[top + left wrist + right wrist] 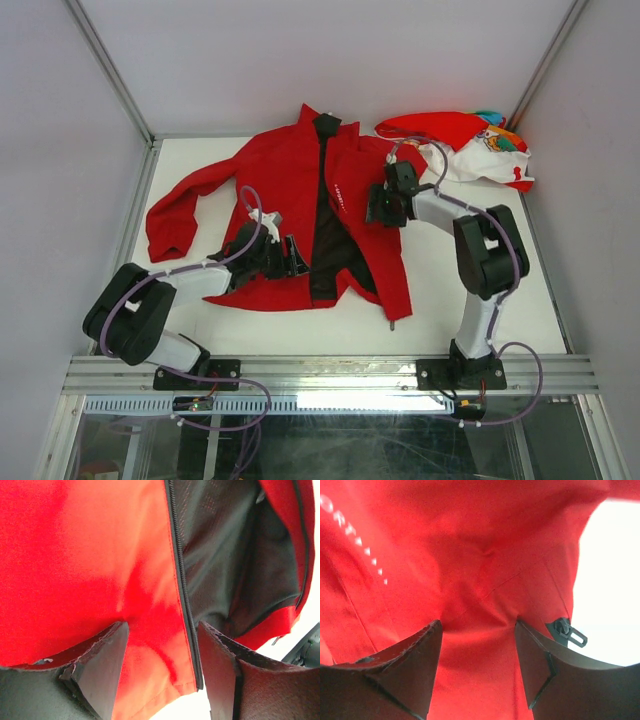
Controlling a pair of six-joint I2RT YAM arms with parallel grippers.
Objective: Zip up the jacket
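Observation:
The red jacket (285, 180) lies open on the white table, collar at the far end, black lining (328, 235) showing down the middle. My left gripper (292, 258) is open over the lower part of the left front panel. In the left wrist view (162, 652) its jaws stand on either side of the black zipper tape (181, 575), close to the hem corner. My right gripper (378, 206) is open and rests on the right front panel. In the right wrist view (477, 640) red cloth puckers between the jaws, near the white lettering (355, 535) and a dark pocket zip pull (568, 633).
A smaller red-and-white garment with colourful print (480, 148) lies bunched at the far right corner. Grey enclosure walls stand on the left, the right and behind. A metal rail (330, 372) runs along the near table edge.

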